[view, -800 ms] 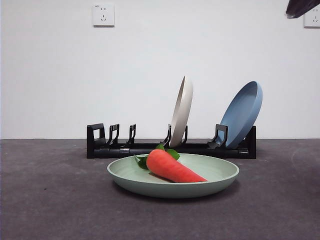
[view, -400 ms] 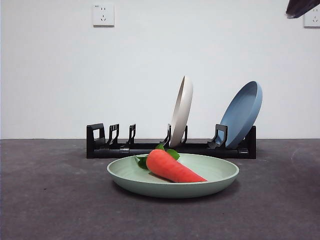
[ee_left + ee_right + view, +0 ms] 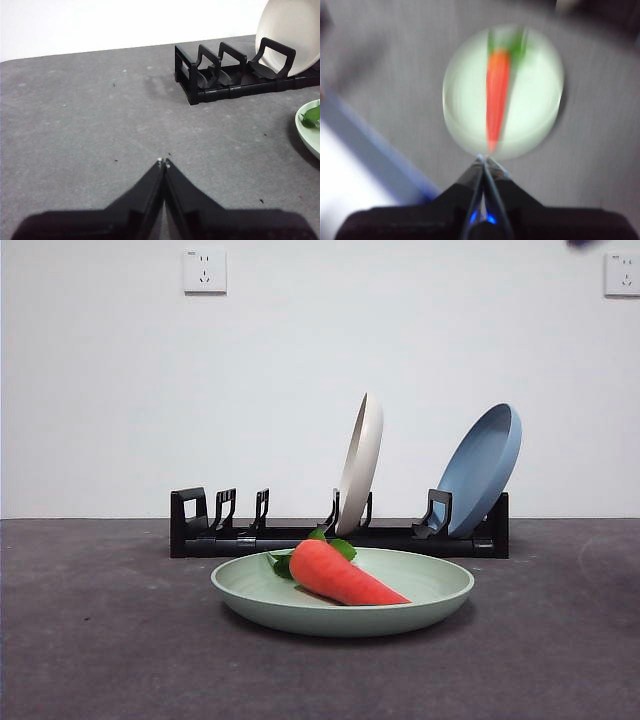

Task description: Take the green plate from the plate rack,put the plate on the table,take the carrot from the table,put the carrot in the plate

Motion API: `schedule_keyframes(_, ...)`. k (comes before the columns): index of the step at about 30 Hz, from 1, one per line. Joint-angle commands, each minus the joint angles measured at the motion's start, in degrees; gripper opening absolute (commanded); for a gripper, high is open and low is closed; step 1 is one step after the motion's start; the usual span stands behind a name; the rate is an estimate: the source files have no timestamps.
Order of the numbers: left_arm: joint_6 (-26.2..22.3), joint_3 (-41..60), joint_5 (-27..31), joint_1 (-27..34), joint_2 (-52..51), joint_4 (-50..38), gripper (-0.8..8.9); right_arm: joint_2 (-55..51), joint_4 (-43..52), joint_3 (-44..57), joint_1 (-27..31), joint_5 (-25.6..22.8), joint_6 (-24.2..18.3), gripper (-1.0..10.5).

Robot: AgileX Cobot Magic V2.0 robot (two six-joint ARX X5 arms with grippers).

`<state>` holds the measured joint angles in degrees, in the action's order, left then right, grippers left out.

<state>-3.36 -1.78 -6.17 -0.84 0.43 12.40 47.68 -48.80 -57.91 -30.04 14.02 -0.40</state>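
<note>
The green plate (image 3: 430,592) lies flat on the table (image 3: 100,640) in front of the plate rack (image 3: 285,536). The carrot (image 3: 345,576) lies in it, leaves toward the rack. My right gripper (image 3: 483,161) is shut and empty, high above the plate (image 3: 535,100) and carrot (image 3: 497,95); that view is blurred by motion. My left gripper (image 3: 163,162) is shut and empty, low over bare table to the left of the rack (image 3: 200,75). The plate's edge (image 3: 311,131) shows at the side of the left wrist view.
A cream-white plate (image 3: 361,462) and a blue plate (image 3: 483,468) stand tilted in the rack. The rack's left slots hold nothing. A white wall with two sockets (image 3: 204,270) is behind the table.
The dark arm tip at the top right corner of the front view has risen almost out of sight. The plate and carrot have not moved.
</note>
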Motion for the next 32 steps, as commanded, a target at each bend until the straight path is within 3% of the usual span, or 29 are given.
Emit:
schedule_keyframes(1, 0.57, 0.70, 0.02, 0.20, -0.11, 0.07, -0.01, -4.92, 13.55, 6.21, 6.54, 11.82, -3.76, 0.0)
schedule_keyframes(3, 0.57, 0.70, 0.04, 0.20, -0.11, 0.07, -0.01, -9.22, 20.39, 11.72, 11.15, 15.89, -3.76, 0.0)
schedule_keyframes(5, 0.57, 0.70, 0.04, 0.20, -0.11, 0.09, -0.01, -13.53, 25.86, 17.99, 15.02, 14.80, -3.74, 0.0)
schedule_keyframes(11, 0.57, 0.70, 0.02, 0.20, -0.11, 0.07, -0.01, -27.17, 36.48, 36.44, 21.42, 3.69, -0.70, 0.0)
schedule_keyframes(14, 0.57, 0.70, 0.04, 0.20, -0.11, 0.07, -0.01, -33.90, 39.34, 43.52, 22.14, -2.29, 2.01, 0.0)
schedule_keyframes(18, 0.57, 0.70, 0.04, 0.20, -0.11, 0.07, -0.01, -41.46, 40.37, 50.51, 22.16, -5.64, 5.35, 0.0)
schedule_keyframes(24, 0.57, 0.70, 0.04, 0.20, -0.11, 0.07, -0.01, -46.27, 40.09, 56.04, 22.14, -5.49, 8.50, 0.0)
schedule_keyframes(32, 0.57, 0.70, 0.04, 0.20, -0.11, 0.07, -0.01, -47.60, 38.86, 57.61, 22.10, -5.57, 8.26, 0.0)
